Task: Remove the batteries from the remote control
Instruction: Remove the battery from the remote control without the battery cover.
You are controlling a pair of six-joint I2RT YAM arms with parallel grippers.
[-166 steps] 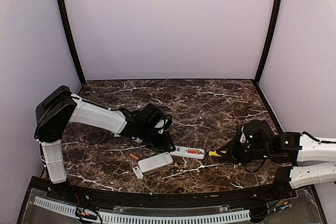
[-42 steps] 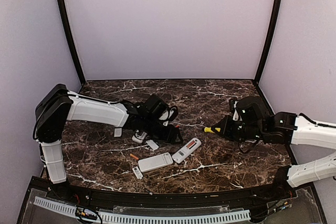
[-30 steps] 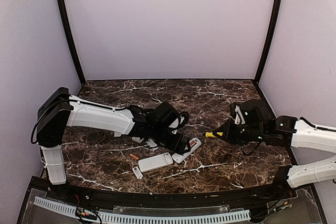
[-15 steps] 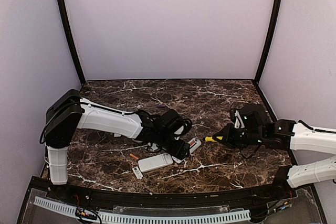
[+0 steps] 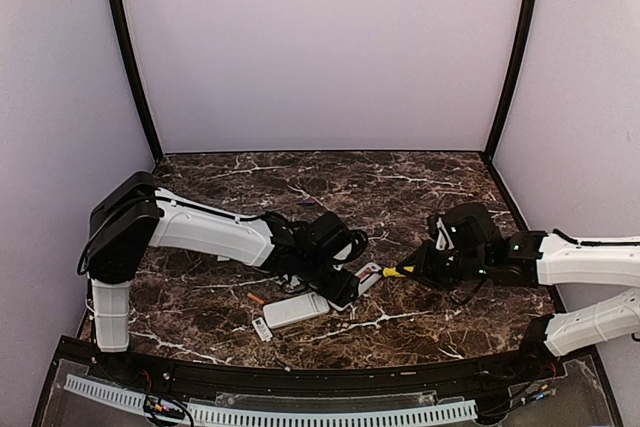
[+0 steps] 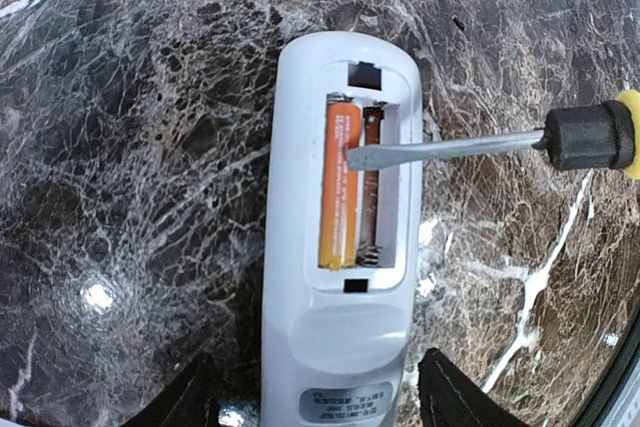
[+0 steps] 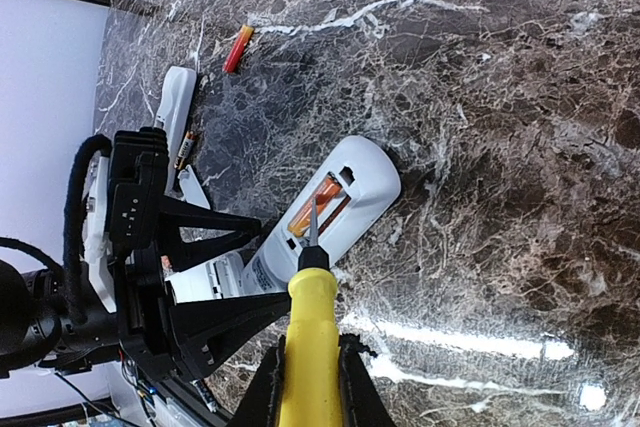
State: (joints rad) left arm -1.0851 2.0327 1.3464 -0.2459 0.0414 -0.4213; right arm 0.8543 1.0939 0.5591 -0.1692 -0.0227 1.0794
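The left fingers (image 6: 455,402) sit apart astride the remote (image 6: 335,367) at its six-o'clock end. The right fingers (image 7: 265,392) clamp the screwdriver (image 7: 312,337), tip at the battery (image 6: 339,182).

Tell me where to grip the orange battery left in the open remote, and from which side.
Probably its end nearest the screwdriver tip, from straight above. The battery lies lengthwise, sunk in the remote bay, one flank against the bay wall; only the empty slot beside it gives finger room. Lever that end up first, then pinch it.
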